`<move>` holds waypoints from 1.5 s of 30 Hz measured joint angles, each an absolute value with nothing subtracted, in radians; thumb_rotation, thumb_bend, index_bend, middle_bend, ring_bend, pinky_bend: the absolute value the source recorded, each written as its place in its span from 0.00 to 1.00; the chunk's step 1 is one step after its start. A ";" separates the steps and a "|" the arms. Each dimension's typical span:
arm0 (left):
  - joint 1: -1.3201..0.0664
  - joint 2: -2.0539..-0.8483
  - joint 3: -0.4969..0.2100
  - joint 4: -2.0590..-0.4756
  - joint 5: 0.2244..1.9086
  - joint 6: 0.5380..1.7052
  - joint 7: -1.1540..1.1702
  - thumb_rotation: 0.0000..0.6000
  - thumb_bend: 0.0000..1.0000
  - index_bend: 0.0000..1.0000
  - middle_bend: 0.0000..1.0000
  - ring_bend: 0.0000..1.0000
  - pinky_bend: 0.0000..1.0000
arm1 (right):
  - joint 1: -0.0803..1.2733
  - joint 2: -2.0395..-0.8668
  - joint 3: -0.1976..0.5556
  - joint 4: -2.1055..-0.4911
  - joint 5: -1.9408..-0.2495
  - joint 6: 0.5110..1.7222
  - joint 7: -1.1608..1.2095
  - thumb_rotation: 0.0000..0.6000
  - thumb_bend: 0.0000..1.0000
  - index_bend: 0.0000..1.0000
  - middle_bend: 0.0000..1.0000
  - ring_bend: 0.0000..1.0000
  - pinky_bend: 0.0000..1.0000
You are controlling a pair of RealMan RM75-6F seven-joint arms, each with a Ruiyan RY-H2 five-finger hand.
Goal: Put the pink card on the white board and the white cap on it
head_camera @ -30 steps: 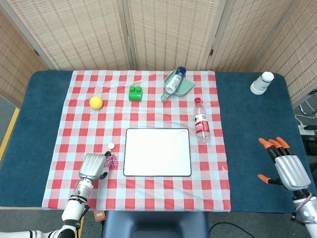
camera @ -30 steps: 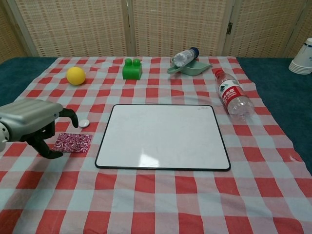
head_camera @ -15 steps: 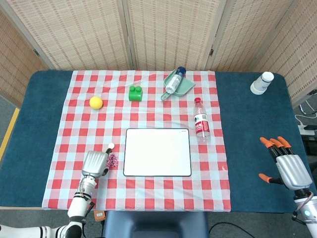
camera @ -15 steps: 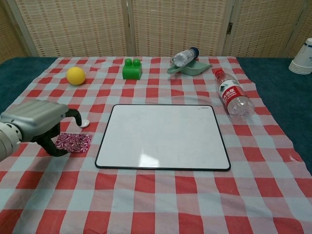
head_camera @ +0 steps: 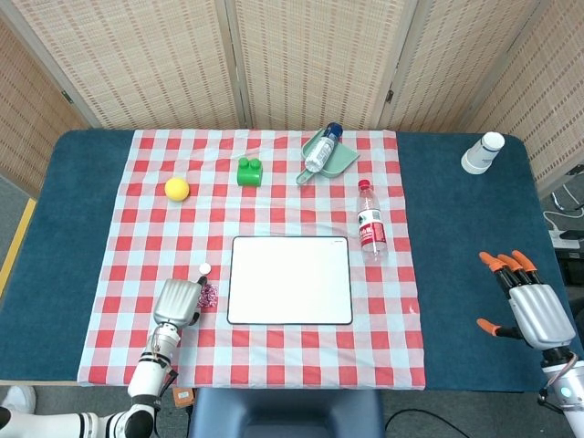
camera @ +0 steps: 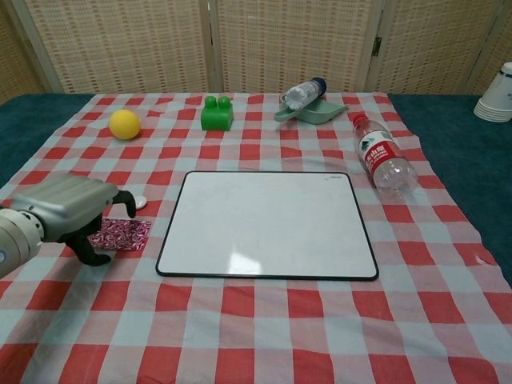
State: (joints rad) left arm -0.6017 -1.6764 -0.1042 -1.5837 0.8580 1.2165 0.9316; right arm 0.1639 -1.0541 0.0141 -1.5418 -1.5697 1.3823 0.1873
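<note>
The pink patterned card (camera: 120, 234) lies flat on the checked cloth just left of the white board (camera: 268, 224), and shows as a small patch (head_camera: 209, 295) in the head view. A little beyond it sits the small white cap (camera: 140, 202), also seen from above (head_camera: 204, 269). My left hand (camera: 68, 212) hovers low over the card's left end, its dark fingers (camera: 126, 200) arched down with nothing in them; the head view shows this hand (head_camera: 178, 303) beside the card. My right hand (head_camera: 534, 308) rests over the blue table at the far right, fingers spread, empty.
At the back of the cloth are a yellow ball (camera: 124, 123), a green block (camera: 217, 113) and a green scoop (camera: 312, 108) with a bottle on it. A red-labelled water bottle (camera: 382, 156) lies right of the board. Paper cups (head_camera: 482, 152) stand far right.
My left hand has sunk lower and edged closer to the card's left end. The card, the cap and my right hand have not moved.
</note>
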 measured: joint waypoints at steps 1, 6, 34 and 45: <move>-0.603 -1.678 -0.105 -1.579 0.854 1.214 0.929 1.00 0.23 0.29 1.00 1.00 1.00 | 0.164 -1.054 0.014 -1.542 -1.570 1.383 0.188 1.00 0.03 0.04 0.15 0.07 0.07; -0.613 -1.682 -0.109 -1.568 0.844 1.208 0.926 1.00 0.23 0.29 1.00 1.00 1.00 | 0.163 -1.054 0.015 -1.541 -1.569 1.384 0.188 1.00 0.03 0.04 0.15 0.07 0.07; -0.666 -1.670 -0.123 -1.591 0.747 1.220 0.983 1.00 0.25 0.40 1.00 1.00 1.00 | 0.163 -1.056 0.017 -1.538 -1.571 1.388 0.191 1.00 0.03 0.04 0.15 0.07 0.07; -0.706 -1.641 -0.148 -1.696 0.748 1.251 1.030 1.00 0.25 0.38 1.00 1.00 1.00 | 0.167 -1.058 0.016 -1.537 -1.570 1.381 0.189 1.00 0.03 0.04 0.15 0.07 0.07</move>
State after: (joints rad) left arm -0.7059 -1.6408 -0.1482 -1.6963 0.7479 1.2510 1.0302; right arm 0.1667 -1.0580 0.0164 -1.5366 -1.5697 1.3811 0.1890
